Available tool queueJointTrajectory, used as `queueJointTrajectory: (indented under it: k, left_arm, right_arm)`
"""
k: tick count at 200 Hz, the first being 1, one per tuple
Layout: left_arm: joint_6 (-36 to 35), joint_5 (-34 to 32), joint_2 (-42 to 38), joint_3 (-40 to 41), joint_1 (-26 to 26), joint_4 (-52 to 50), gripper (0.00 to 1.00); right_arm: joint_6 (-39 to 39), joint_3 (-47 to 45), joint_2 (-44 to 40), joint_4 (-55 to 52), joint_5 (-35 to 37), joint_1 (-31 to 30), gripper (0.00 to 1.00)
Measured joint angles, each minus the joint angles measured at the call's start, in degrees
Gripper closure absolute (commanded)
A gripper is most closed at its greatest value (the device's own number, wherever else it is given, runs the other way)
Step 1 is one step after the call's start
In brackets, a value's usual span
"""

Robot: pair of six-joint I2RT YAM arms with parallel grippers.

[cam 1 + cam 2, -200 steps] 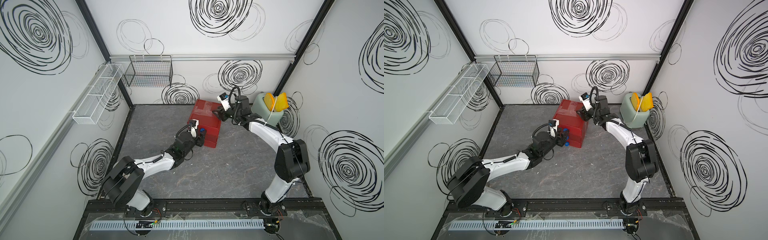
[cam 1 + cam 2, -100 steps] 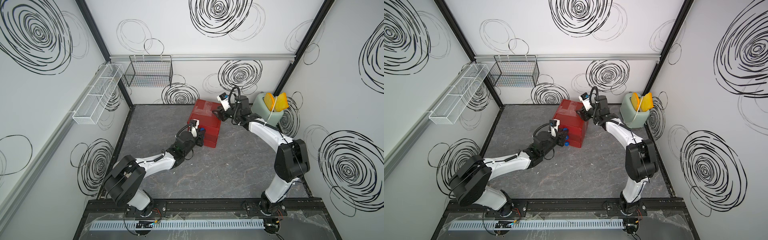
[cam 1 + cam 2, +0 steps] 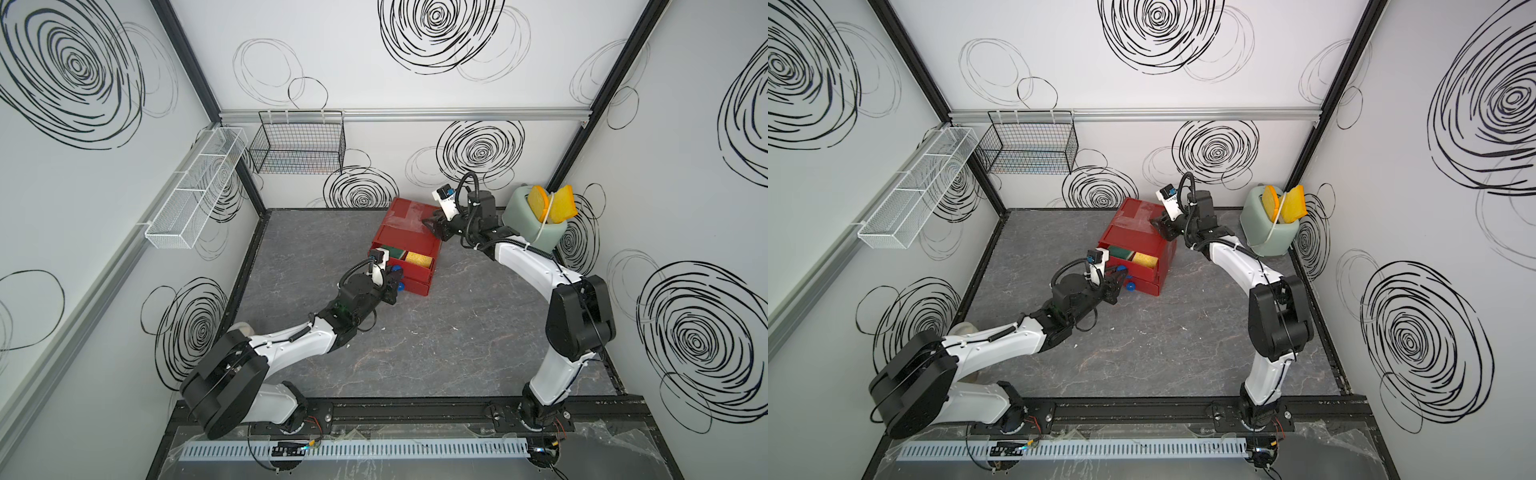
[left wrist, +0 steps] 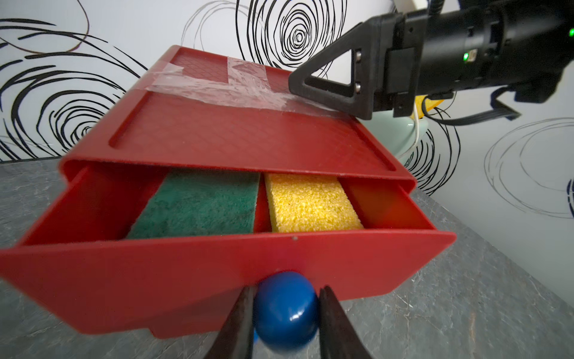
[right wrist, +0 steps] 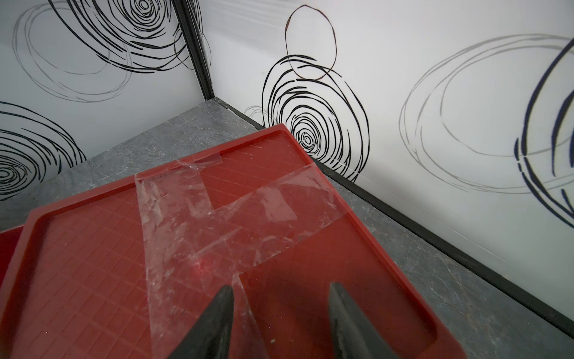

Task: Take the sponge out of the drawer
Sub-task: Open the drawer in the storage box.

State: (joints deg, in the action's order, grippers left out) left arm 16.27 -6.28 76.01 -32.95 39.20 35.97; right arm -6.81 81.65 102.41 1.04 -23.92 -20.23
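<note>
The left arm stretches low from near left, while the right arm arches from near right, its right gripper (image 5: 282, 287) spread, with both tips on the taped top of the red cabinet (image 3: 409, 226). The drawer (image 4: 186, 273) stands open toward the near side. The yellow sponge (image 4: 310, 205) lies flat in its right half beside a green pad (image 4: 198, 208), long axis near to far. Only the left wrist view shows the left gripper (image 4: 285, 292) pinching the blue knob (image 4: 285, 314).
</note>
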Motion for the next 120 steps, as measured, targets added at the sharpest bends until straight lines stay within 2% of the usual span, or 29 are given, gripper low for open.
queueJointTrajectory:
  k: [68, 120]
  left_arm:
    - [-0.2, -2.7, -17.1, 7.1, 3.4, -11.5, 0.74]
    - [-0.7, -4.1, -19.0, 8.4, 3.6, -14.1, 0.72]
  right_arm:
    - [-0.1, 1.8, 1.9, 0.8, 0.5, 0.3, 0.49]
    - [-0.2, 3.5, 3.0, 0.1, 0.7, 0.3, 0.49]
